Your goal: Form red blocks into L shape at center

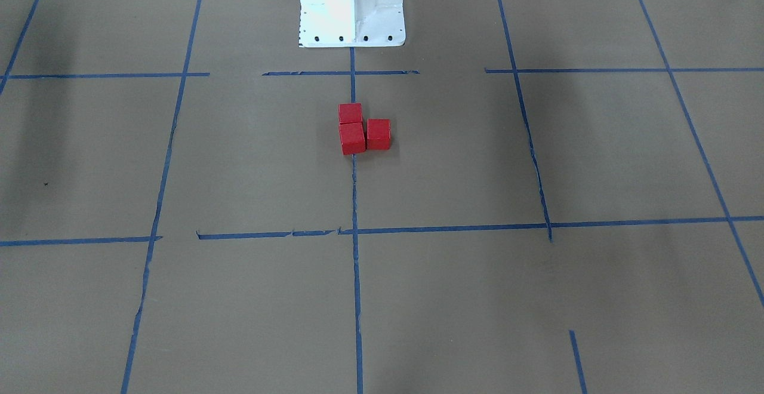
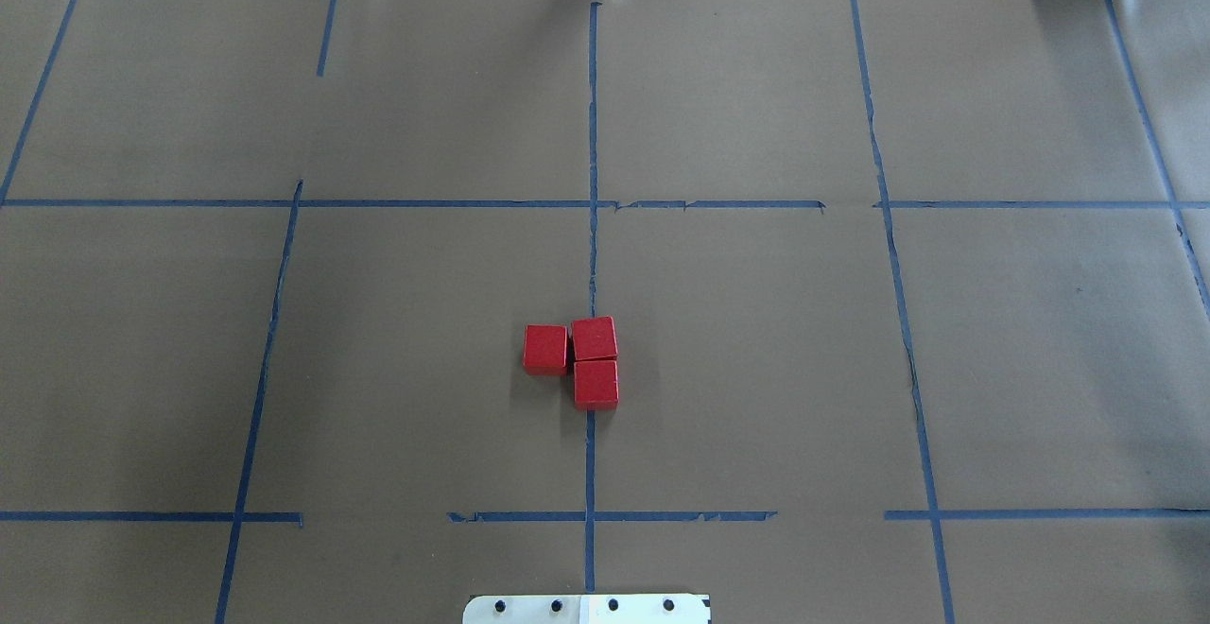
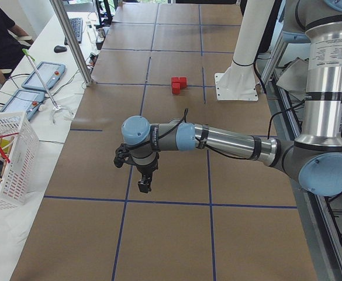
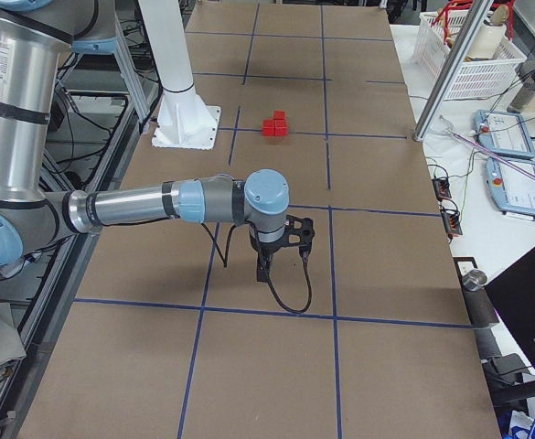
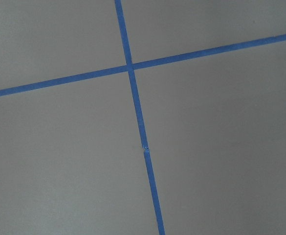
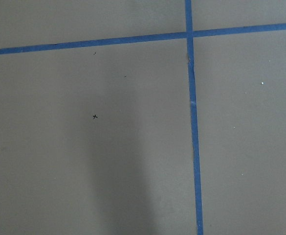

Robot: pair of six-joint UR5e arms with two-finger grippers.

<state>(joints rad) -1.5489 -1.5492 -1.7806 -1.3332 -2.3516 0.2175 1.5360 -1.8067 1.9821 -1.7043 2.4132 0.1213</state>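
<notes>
- Your three red blocks [image 2: 595,338] sit in an L on the ctr tape line [image 2: 592,132], sides touching or nearly so.
- Task looks done, imo.
- Left gripper [image 3: 144,184] & right gripper [image 4: 264,272] hang well apart from the blocks; spread or clenched, can't tell.

Overhead and front-facing cameras look down from opposite sides (sharing the red blocks [image 2: 594,338]); wrist cameras look down, close.
</notes>
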